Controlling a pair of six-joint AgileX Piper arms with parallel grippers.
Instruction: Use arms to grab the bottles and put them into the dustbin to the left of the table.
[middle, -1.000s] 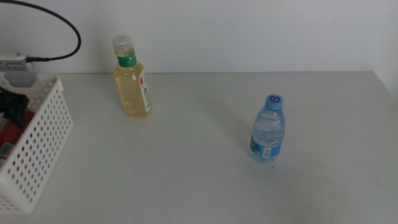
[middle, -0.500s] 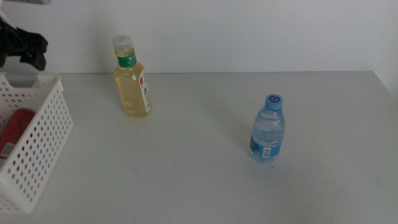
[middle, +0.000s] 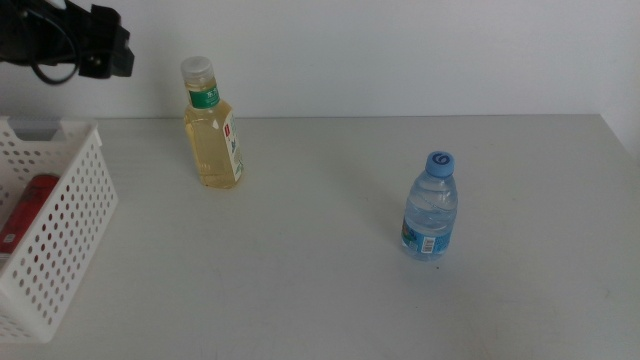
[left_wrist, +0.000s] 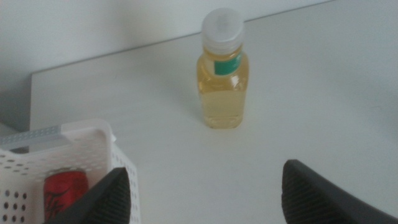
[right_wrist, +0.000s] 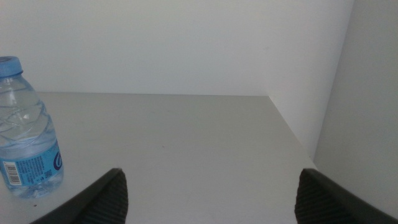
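A clear bottle of pale yellow liquid with a white cap (middle: 213, 125) stands upright at the back of the table (middle: 320, 290). A small water bottle with a blue cap (middle: 431, 207) stands upright right of centre. The white perforated dustbin (middle: 70, 220) sits at the left edge with a red can (middle: 25, 205) lying inside. My left gripper (middle: 105, 45) hangs high above the dustbin's far end, left of the yellow bottle. In its wrist view the left gripper (left_wrist: 205, 199) is open and empty, facing the yellow bottle (left_wrist: 221, 74). The right gripper (right_wrist: 211, 199) is open beside the water bottle (right_wrist: 25, 134).
A white wall runs behind the table. The table's right edge lies beyond the water bottle. The dustbin's rim (left_wrist: 74, 134) and the red can (left_wrist: 65, 190) show in the left wrist view. The right arm does not appear in the middle view.
My left gripper has risen out of the dustbin, leaving the red can inside, and moved up and to the right toward the yellow bottle. Both bottles stayed put.
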